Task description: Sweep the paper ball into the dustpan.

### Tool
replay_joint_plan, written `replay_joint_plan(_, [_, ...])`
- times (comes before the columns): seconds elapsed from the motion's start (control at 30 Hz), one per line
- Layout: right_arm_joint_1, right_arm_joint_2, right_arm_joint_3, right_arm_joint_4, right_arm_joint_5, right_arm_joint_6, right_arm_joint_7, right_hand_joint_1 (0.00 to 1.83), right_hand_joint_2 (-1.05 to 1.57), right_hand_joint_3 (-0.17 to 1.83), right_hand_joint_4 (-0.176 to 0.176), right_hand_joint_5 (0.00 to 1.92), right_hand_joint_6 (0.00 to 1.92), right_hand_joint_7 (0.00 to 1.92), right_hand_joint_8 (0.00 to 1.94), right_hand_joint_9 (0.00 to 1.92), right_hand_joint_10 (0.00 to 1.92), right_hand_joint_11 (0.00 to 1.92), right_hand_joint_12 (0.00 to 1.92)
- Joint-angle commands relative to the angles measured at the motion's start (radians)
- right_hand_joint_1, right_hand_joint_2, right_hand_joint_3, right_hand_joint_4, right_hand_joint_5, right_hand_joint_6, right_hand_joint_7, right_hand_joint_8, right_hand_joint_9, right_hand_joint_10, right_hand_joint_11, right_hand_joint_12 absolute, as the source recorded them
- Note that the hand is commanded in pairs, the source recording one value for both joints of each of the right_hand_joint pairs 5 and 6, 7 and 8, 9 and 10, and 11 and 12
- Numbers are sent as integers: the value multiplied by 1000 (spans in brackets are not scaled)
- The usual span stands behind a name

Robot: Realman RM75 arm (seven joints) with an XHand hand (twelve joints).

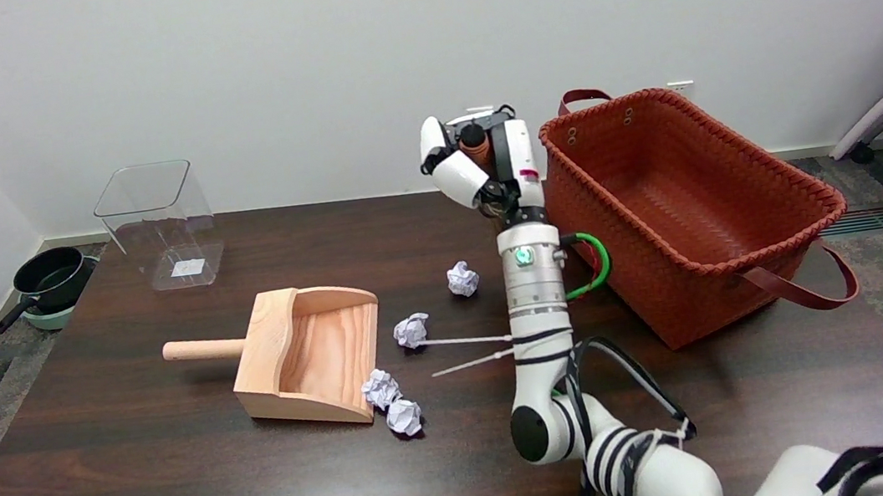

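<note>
A: Right hand (477, 161) state?

B: It is seen raised at the far side of the surface (142, 487), just left of the woven basket (689, 209). The fingers are curled in around a small brown object (474, 141), of which only the dark top and brown body are seen. What the object is cannot be told.

A: Paper balls?

B: Four are counted, all white and crumpled. One paper ball (462, 278) is seen alone, between the dustpan and the arm. A second ball (411, 330) is found nearer the dustpan's open mouth. A third ball (379, 388) is seen touching the dustpan's front corner, and a fourth ball (404, 416) is placed just beside it, nearer the camera. None is seen inside the pan.

A: Dustpan?

B: A wooden dustpan (303, 358) is laid flat on the surface, round handle pointed to the picture's left, open mouth turned to the right.

A: Rest?

B: A clear plastic bin (160, 223) is stood at the far left of the surface. A black pan (49, 279) is seen on the floor beyond the left edge. White cable ties (463, 351) are seen sticking out leftward from the right arm (537, 304).
</note>
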Motion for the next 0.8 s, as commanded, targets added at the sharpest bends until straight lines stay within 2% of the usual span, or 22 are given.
replay_joint_plan(0.03, [145, 21, -82, 268, 103, 129, 3, 873, 1571, 1153, 0, 1920, 1920, 1920, 1920, 1920, 1920, 1920, 1920])
replay_joint_plan(0.17, [148, 12, -156, 345, 198, 130, 3, 873, 1571, 1155, 0, 1920, 1920, 1920, 1920, 1920, 1920, 1920, 1920])
replay_joint_plan(0.47, [152, -4, -173, 425, 232, 218, 1, 875, 1571, 1163, 0, 1920, 1920, 1920, 1920, 1920, 1920, 1920, 1920])
replay_joint_plan(0.57, [150, -13, -199, 396, 227, 231, 3, 875, 1571, 1165, 0, 1920, 1920, 1920, 1920, 1920, 1920, 1920, 1920])
replay_joint_plan(0.8, [92, -22, -338, 200, 226, 252, 4, 877, 1571, 1208, 0, 1920, 1920, 1920, 1920, 1920, 1920, 1920, 1920])
